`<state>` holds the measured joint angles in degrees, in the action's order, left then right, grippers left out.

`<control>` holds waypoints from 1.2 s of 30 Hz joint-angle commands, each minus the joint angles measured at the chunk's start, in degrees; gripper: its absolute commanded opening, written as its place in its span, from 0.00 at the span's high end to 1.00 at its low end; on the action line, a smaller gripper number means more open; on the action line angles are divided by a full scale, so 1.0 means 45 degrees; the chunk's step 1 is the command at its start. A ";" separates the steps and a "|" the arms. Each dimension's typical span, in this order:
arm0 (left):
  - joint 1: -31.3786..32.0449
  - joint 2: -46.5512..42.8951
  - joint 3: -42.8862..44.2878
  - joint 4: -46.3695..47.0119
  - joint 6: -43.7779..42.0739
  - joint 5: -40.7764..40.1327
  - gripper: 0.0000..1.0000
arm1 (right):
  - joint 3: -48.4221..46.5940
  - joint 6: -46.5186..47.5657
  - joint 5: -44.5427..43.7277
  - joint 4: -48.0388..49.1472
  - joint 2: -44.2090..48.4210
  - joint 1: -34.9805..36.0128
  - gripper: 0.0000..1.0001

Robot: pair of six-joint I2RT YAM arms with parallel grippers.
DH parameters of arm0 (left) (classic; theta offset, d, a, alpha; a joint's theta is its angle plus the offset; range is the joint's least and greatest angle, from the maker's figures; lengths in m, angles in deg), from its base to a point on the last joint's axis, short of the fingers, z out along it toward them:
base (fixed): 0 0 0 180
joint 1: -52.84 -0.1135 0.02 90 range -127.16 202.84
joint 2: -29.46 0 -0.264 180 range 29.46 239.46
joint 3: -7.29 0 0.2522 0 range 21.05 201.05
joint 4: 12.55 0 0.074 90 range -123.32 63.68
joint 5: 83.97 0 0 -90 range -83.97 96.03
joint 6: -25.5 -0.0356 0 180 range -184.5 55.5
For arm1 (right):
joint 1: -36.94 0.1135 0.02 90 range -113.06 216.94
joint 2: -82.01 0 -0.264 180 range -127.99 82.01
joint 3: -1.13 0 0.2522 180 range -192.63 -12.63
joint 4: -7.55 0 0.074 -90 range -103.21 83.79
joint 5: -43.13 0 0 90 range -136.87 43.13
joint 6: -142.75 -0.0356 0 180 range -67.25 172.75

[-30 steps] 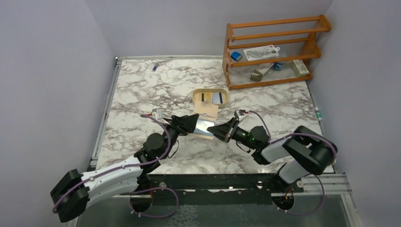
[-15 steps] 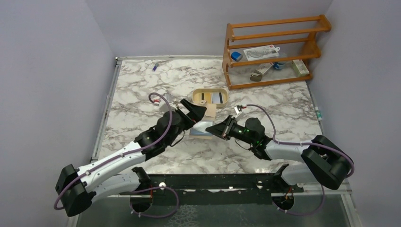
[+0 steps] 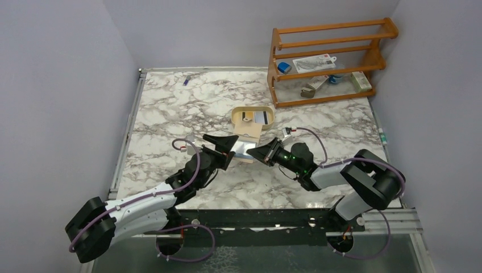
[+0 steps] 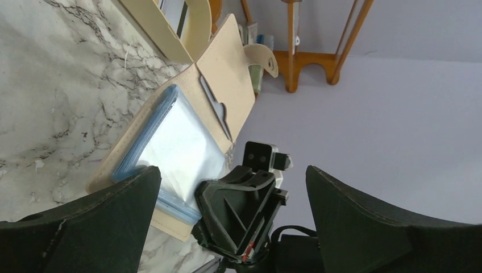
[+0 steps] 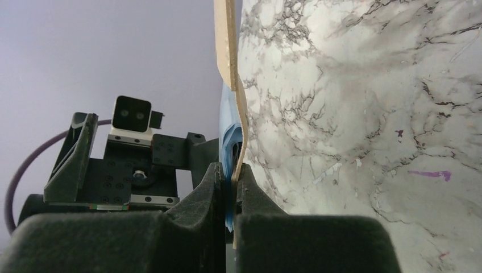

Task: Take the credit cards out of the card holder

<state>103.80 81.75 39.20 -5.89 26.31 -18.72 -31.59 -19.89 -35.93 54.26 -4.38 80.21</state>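
Tan-beige folding card holder (image 3: pixel 250 132) is held open by the right end effector above the grey-veined white marble table (image 3: pixel 170 114), about mid-table, between the two arms. Its far flap, with a small rounded snap tab, reaches to the near wall of an oval tan tray (image 3: pixel 236 114); whether flap and tray touch cannot be told. On the near half of the card holder sits a stack of thin clear, pale blue-edged plastic card sleeves, glossy on top, edges layered in the left wrist view (image 4: pixel 176 145).

Right end effector (image 3: pixel 257 154): black, reaching in from the right. The right wrist view shows its fingers (image 5: pixel 213 187) drawn almost together on the right edge of the card holder (image 5: pixel 230 51). The tan edge runs into the narrow gap, and the blue edges of the plastic sleeves (image 5: pixel 228 136) lie against it at the same nip.

Left end effector (image 3: pixel 226 147): black, at the left edge of the card holder. Its fingers (image 4: pixel 113 210) stand spread wide apart and have hold of nothing. The card holder (image 4: pixel 227 74) and the right end effector (image 4: pixel 239 210) show between them.

The oval tan tray holds two flat cards (image 3: pixel 254 117), one with a dark stripe. An orange-brown wooden rack (image 3: pixel 329 54) with small items on its shelves stands at the far right.
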 commanded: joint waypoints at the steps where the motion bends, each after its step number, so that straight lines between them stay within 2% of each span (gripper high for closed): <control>1: -0.0015 -0.0059 -0.0312 0.2102 0.1055 -0.0867 0.01 | -0.0297 -0.0733 0.0324 0.2770 -0.0805 -0.0005 0.99; 8: -0.0172 0.0189 -0.0137 0.2213 0.1056 -0.1438 0.01 | -0.0428 -0.0530 0.0570 0.2890 -0.1183 0.0070 0.99; 19: -0.1093 0.1668 0.1185 0.2312 0.0992 -0.0232 0.01 | -0.0628 0.0053 0.0861 0.2469 -0.1235 0.0210 0.99; 25: -0.1503 0.2590 0.1856 0.1487 0.1521 0.0851 0.01 | -0.0702 0.0276 0.0960 0.2378 -0.1182 0.0247 0.99; 31: -0.1520 0.3000 0.2530 0.0399 0.2022 0.0767 0.01 | -0.0839 0.0838 0.0962 0.1873 -0.0873 0.0293 0.99; 36: -0.1519 0.3277 0.2608 0.0274 0.2445 0.0606 0.01 | -0.0922 0.0948 0.1059 0.2001 -0.0836 0.0288 0.99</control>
<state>97.09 95.41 49.63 -1.91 34.29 -16.45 -34.15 -17.40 -32.63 61.38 -9.36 80.91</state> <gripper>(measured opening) 0.987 0.066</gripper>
